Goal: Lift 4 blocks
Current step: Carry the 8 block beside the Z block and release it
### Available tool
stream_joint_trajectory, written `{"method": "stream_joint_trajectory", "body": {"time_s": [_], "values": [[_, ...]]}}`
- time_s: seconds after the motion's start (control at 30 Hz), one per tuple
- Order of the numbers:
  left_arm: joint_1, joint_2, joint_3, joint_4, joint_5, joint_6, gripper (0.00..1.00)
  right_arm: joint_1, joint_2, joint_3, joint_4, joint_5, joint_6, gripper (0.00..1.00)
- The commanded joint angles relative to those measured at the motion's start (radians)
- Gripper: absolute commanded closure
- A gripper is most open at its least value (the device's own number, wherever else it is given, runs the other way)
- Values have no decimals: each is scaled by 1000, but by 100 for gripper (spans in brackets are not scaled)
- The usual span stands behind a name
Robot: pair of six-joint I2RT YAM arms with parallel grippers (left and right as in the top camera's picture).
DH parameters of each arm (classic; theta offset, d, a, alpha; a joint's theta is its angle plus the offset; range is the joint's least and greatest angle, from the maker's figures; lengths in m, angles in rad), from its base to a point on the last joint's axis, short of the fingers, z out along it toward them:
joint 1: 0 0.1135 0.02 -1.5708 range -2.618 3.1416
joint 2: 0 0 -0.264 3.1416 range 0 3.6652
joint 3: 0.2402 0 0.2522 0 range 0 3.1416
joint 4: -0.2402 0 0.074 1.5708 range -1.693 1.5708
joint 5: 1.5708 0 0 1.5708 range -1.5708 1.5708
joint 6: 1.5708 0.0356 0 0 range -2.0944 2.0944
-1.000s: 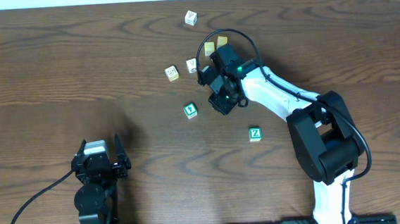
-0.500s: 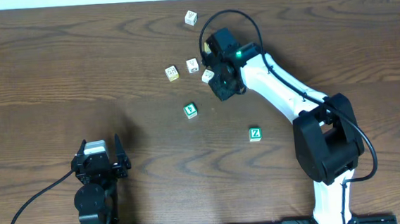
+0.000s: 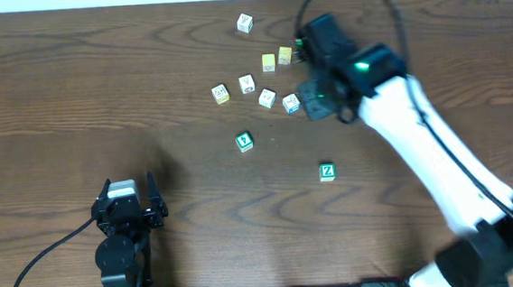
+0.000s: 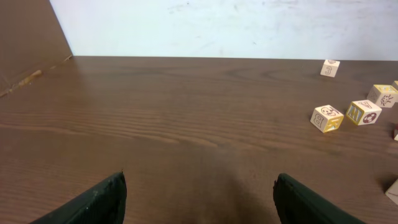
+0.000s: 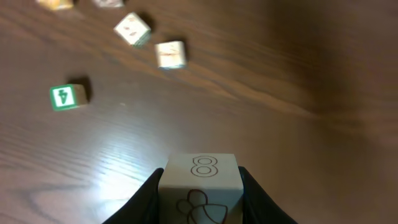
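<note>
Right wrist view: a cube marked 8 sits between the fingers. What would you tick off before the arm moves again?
1. Grip: right gripper shut on the 8 cube, one finger on each side: ok.
2. Seating: the 8 face sits square, not tilted: ok.
3. Clearance above the table: the cube's underside is out of frame: cannot tell.
4. Neighbours: green 4 cube lies apart from the held one: ok.
5. Left gripper: open, empty, apart from the cubes: ok.
6. All four lifted: green Z cube sits on the table, not yet lifted: not ok.
</note>
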Motion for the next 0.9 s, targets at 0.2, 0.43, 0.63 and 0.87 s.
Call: {"method": "stream_joint_trajectory", "body": {"time_s": [0.2, 0.43, 0.63, 0.87], "values": [[7, 1, -18, -33, -9, 10, 24, -78, -312, -362, 80, 77, 153, 98], [7, 1, -18, -34, -9, 9, 24, -82, -428, -805, 408, -55, 247, 92], [7, 1, -18, -34, -9, 9, 24, -82, -390, -966, 581, -108, 283, 86], [7, 1, -18, -34, -9, 9, 24, -82, -302, -990, 673, -116, 290, 81]]}}
